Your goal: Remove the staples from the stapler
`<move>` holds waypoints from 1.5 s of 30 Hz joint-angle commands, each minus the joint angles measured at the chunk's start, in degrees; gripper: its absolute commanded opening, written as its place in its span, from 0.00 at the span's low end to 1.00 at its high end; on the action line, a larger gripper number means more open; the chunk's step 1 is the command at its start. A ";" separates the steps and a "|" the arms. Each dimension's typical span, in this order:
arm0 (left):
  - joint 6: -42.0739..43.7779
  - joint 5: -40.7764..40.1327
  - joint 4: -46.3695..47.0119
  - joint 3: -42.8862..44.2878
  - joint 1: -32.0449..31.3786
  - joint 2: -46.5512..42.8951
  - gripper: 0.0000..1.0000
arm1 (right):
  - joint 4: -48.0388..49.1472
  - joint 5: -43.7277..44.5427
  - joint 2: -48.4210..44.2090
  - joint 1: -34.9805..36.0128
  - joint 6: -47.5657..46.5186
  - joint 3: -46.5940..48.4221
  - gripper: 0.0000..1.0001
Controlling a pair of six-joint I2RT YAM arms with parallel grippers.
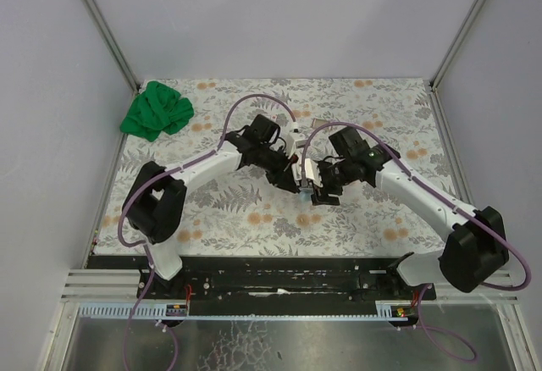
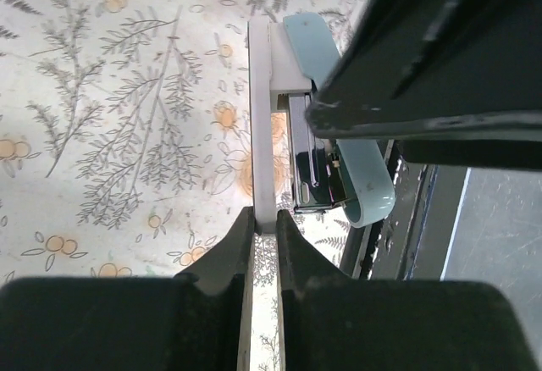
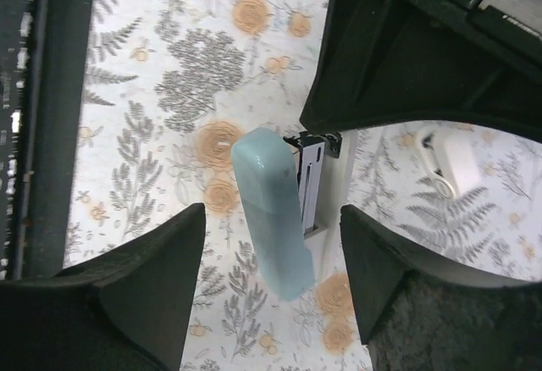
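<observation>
The stapler has a pale blue top (image 3: pixel 269 214), a white base (image 2: pixel 262 117) and a dark metal magazine (image 2: pixel 306 168), and it hangs above the table between both arms (image 1: pixel 308 176). My left gripper (image 2: pixel 264 220) is shut on the end of the white base. The stapler's top is swung away from the base, and the magazine shows between them. My right gripper (image 3: pixel 271 218) is open, its fingers (image 3: pixel 169 252) standing on either side of the blue top with a gap on the left. The staples are hidden from view.
A crumpled green cloth (image 1: pixel 157 110) lies at the back left of the flowered table cover (image 1: pixel 381 108). A small white object (image 3: pixel 453 163) lies on the cover beyond the stapler. The black front rail (image 3: pixel 51 91) runs along the near edge.
</observation>
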 commanded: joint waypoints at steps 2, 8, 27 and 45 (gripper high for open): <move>-7.62 -2.10 2.90 4.47 0.84 3.04 0.00 | 10.15 5.72 -4.09 -0.30 7.29 -1.80 0.76; -11.26 -0.04 2.31 8.13 0.96 6.48 0.00 | 14.58 5.82 -5.01 -0.20 8.23 -2.78 0.77; -16.85 5.30 3.98 12.24 1.67 12.61 0.00 | 25.52 14.37 -4.71 1.59 8.24 -11.24 0.62; -13.76 9.38 4.18 9.03 4.71 11.86 0.00 | 23.48 14.50 -14.45 1.27 4.78 -14.96 0.19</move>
